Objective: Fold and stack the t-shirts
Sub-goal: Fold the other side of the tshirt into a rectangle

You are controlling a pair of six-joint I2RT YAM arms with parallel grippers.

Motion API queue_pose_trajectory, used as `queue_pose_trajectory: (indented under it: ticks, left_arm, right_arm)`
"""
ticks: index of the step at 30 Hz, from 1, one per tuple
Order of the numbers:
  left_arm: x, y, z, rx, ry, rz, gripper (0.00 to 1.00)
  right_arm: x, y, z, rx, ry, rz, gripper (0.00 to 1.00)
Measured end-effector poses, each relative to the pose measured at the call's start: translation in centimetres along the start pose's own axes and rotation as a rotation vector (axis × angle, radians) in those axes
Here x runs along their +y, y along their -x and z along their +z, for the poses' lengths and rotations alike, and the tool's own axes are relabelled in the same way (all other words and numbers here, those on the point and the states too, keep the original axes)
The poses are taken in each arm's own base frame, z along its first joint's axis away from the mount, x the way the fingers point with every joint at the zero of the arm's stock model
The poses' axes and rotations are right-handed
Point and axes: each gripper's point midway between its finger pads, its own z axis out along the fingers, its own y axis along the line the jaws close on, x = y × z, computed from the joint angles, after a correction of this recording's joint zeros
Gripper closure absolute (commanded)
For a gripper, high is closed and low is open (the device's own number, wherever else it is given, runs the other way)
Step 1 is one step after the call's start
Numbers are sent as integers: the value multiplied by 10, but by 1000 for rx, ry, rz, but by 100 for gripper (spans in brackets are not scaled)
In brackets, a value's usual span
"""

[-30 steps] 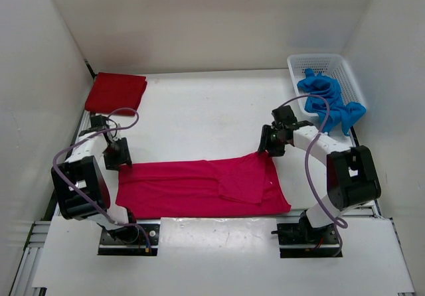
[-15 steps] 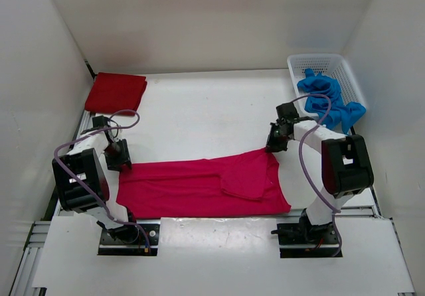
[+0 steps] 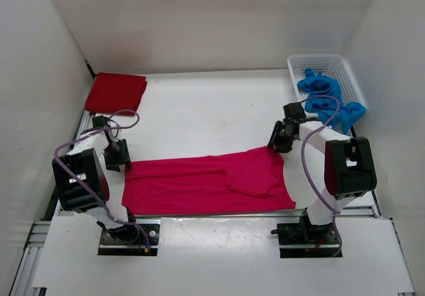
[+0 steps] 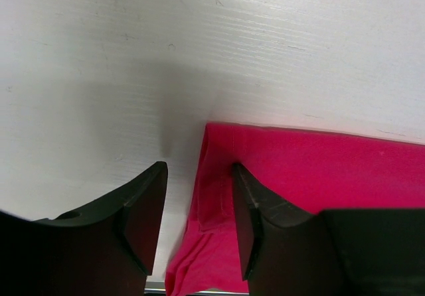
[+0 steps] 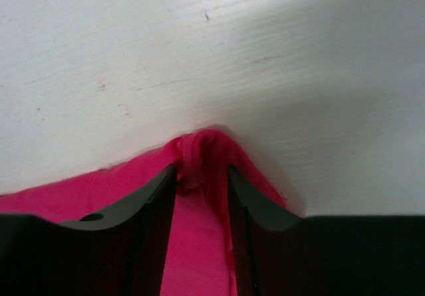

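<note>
The magenta-pink t-shirt (image 3: 199,183) lies spread across the near part of the table, with a folded flap at its right end. My right gripper (image 3: 277,140) is partly open around its far right corner, and the cloth bunches between the jaws in the right wrist view (image 5: 202,176). My left gripper (image 3: 118,156) is open at the shirt's left end. In the left wrist view (image 4: 199,196) the shirt's edge (image 4: 319,170) lies loose between the jaws. The dark red t-shirt (image 3: 115,91) lies folded at the far left. The bright blue t-shirt (image 3: 329,103) is crumpled in the basket.
The white mesh basket (image 3: 319,60) stands at the far right, against the right wall. White walls close in the table on three sides. A metal rail (image 3: 212,213) runs along the near edge, just in front of the magenta-pink shirt.
My right gripper has moved right and a little back, dragging the magenta-pink shirt to the right. The shirt's left end has slid away from my left gripper, which has stayed in place.
</note>
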Motion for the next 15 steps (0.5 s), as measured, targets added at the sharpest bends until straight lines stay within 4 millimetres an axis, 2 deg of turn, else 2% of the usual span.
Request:
queue_pose_trajectory:
  ticks: [2,6,7,11,13,15]
  left_arm:
    - [0,1,-1,-4,2,0,43]
    - [0,7,-11,-46,5,2,39]
    - [0,10,-16,-66,6,4,34]
    - [-1,37,-38,-155,8,8,33]
    - [-1,49,-46,-189,8,10,33]
    - [-3,54,-47,-198,8,18,33]
  right_arm:
    - [-1,-3,-2,9,-2,-5,44]
    - [-3,-8,-20,4,-39,-27,41]
    - [-5,-8,-27,-3,-54,-26,40]
    - [-10,-14,-55,-32,-89,-3,36]
    - [-13,-22,-65,-45,-85,13,34]
    - [-23,-42,-70,-27,-90,32,33]
